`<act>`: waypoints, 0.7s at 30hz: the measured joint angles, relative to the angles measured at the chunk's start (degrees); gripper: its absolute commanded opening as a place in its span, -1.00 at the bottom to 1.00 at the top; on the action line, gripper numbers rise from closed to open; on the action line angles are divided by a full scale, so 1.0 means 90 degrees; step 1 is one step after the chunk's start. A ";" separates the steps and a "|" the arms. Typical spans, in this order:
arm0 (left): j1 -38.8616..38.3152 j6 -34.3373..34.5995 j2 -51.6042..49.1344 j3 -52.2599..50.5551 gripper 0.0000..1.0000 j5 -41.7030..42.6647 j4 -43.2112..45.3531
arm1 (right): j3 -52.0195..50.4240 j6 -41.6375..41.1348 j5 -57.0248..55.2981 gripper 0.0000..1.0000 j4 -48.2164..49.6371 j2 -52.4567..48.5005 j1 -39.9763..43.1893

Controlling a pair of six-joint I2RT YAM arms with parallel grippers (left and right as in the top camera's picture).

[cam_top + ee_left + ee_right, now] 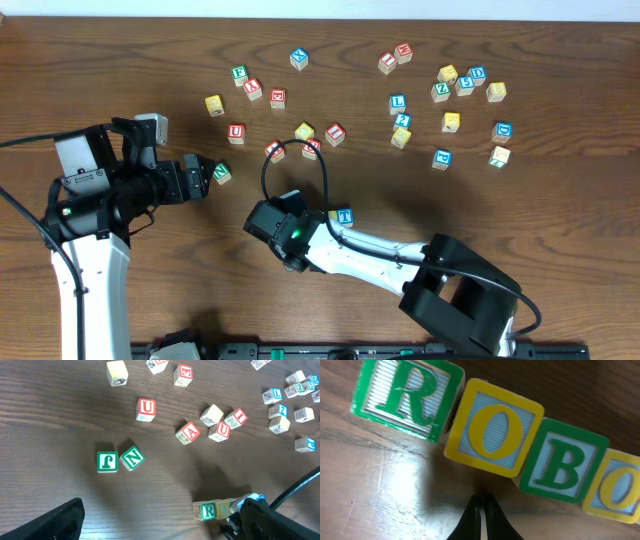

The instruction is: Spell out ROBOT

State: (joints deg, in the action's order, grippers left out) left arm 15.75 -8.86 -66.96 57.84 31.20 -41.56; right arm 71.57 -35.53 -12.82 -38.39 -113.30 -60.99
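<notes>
Fingers of the left gripper (203,167) were seen overhead spread wide and empty, beside a green-faced wooden N cube (221,173); a blue-faced wooden T cube (343,216) was seen against the right arm (380,255). From the left wrist, a lettered cube row (214,510) was shown by that arm. From the right wrist, fingers of the right gripper (480,499) were pressed together, empty, just before a green-faced R cube (407,397), a yellow O cube (492,427), a green-faced B cube (562,462) and another yellow O cube (620,491), lined up.

R cube (405,397) wood, glossy green paint; table (380,485) dark woodgrain, slight sheen
</notes>
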 measured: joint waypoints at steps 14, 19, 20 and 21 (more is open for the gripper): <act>0.0000 0.0000 -0.0002 0.0000 0.96 0.0000 -0.0002 | 0.0199 -0.0032 -0.0126 -0.98 -0.0437 -0.0002 0.0226; 0.0000 0.0000 0.0000 0.0000 0.96 0.0000 -0.0002 | 0.0199 -0.0100 -0.0124 -0.97 -0.0447 -0.0002 0.0335; 0.0000 0.0000 -0.0002 0.0000 0.96 0.0000 0.0000 | 0.0199 -0.0100 -0.0124 -0.97 -0.0442 -0.0002 0.0335; 0.0000 0.0000 -0.0002 0.0000 0.96 0.0000 -0.0002 | 0.0199 -0.0100 -0.0124 -0.97 -0.0437 -0.0002 0.0335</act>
State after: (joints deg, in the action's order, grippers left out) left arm 15.75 -8.86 -66.98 57.84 31.20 -41.58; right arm 73.36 -36.42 -13.93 -42.33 -113.32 -57.98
